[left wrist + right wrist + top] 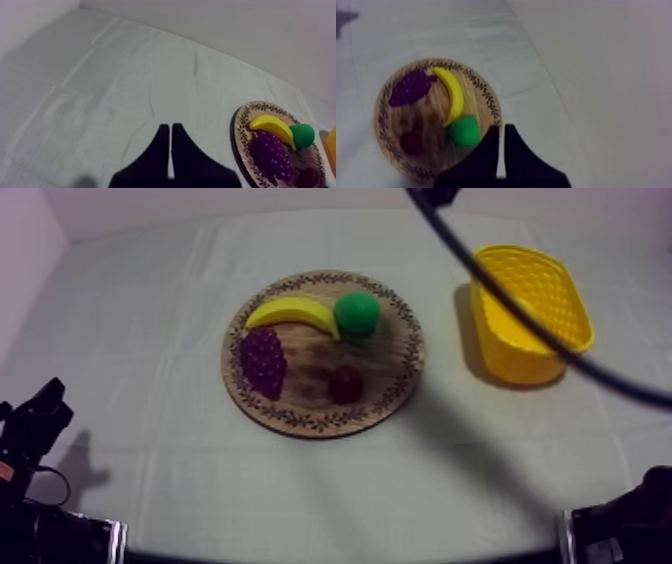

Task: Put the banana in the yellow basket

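Left gripper (171, 131): my two fingers lie pressed together, clenched on nothing, over bare cloth (100, 100). The wooden board (245, 112) lies well apart from it.

Right gripper (501, 131): fingers likewise closed together with nothing between them. The tips are high above the table, well away from the board and the pear (464, 131).

Board contents, seen from the right wrist:
- The pear is nearest the fingertips.
- The banana (452, 95) lies flat on the wood, one end against the pear, curving off toward the grapes (410, 88).
- The small red fruit (410, 142) sits apart from the banana, beside the pear.

From above, the board holds the middle of the table. The banana lies along its far side, untouched by either gripper.

The yellow basket (512, 356) stands upright on the cloth toward my right, well apart from the board. No fruit shows inside it.
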`<state>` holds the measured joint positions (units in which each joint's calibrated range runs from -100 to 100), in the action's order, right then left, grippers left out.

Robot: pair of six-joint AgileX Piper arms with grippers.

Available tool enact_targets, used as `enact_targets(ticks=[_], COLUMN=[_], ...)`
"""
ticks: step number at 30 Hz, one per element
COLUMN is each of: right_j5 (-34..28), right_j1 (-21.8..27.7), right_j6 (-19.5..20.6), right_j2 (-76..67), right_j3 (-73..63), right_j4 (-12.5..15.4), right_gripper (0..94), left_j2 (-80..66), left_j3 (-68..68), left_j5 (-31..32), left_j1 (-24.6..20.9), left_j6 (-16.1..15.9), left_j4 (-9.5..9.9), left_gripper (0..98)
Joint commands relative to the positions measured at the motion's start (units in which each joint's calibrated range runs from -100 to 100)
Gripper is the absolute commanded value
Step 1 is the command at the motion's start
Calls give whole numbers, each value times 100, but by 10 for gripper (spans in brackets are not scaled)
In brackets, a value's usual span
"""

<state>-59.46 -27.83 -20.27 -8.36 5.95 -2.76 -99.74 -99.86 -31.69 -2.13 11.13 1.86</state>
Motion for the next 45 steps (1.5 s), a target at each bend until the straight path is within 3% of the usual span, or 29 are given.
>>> enact_targets(ticks=[1,8,19,29,45], right_j5=[168,239,-848,-1257,-1488], right_j1=[3,-50,-507,-614,-580], right_j6=[-837,-1068,-795,-608,-444], right_j2=[4,97,710,1299,2179], right_j3=[755,853,38,-258,-1281], right_j4=[78,286,-202,-618,-684], right_gripper=[31,32,42,80,142], left_j2=[-1,-1,-1,-1,-1], left_j3=[-3,-3,-3,-3,-3], left_j5=[0,0,0,0,0], left_j1=[0,0,0,0,0], left_j6=[-1,-1,-1,-2,-2], left_j4=[2,2,2,2,2], left_gripper=[1,1,1,1,1])
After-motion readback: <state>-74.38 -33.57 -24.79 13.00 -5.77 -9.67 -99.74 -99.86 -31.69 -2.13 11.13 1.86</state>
